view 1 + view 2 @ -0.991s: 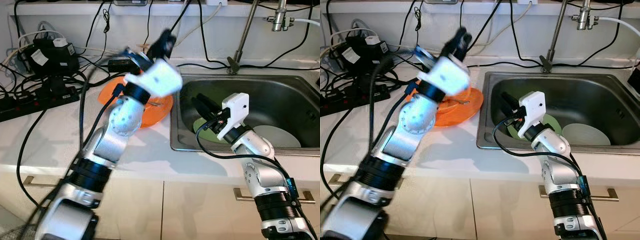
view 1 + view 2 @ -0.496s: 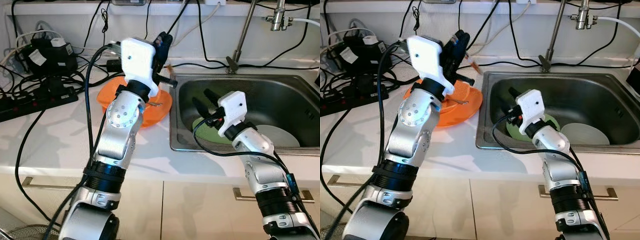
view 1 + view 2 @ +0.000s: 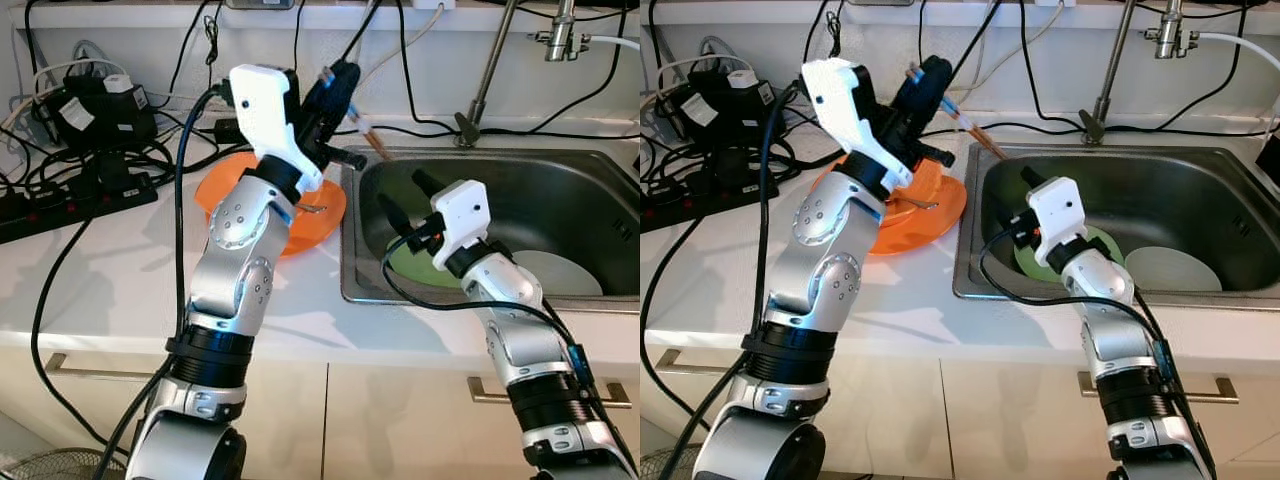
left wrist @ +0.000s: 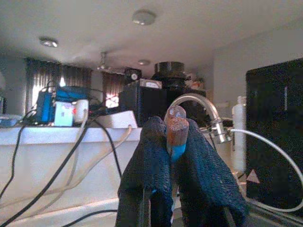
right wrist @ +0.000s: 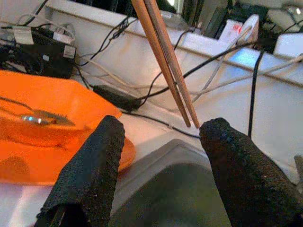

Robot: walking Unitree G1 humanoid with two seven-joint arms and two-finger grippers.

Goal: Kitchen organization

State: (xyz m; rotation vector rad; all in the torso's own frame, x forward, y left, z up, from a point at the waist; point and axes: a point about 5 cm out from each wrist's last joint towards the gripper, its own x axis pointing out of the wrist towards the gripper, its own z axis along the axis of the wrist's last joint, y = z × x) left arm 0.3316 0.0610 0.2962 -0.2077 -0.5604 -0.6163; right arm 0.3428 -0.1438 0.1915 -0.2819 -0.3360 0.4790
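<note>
Left gripper (image 3: 335, 85), upper centre, pinches light, stiff, slippery chopsticks (image 3: 975, 135) near their blue-banded tops; right gripper (image 3: 405, 200) waits open below, at the sink (image 3: 600, 170)

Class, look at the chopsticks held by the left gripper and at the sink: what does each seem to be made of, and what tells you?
Chopsticks: probably wood or bamboo, matte; warm brown, no shine.
Sink: seemingly stainless steel, brushed; grey with soft reflections.
Left gripper is shut on them.
</note>
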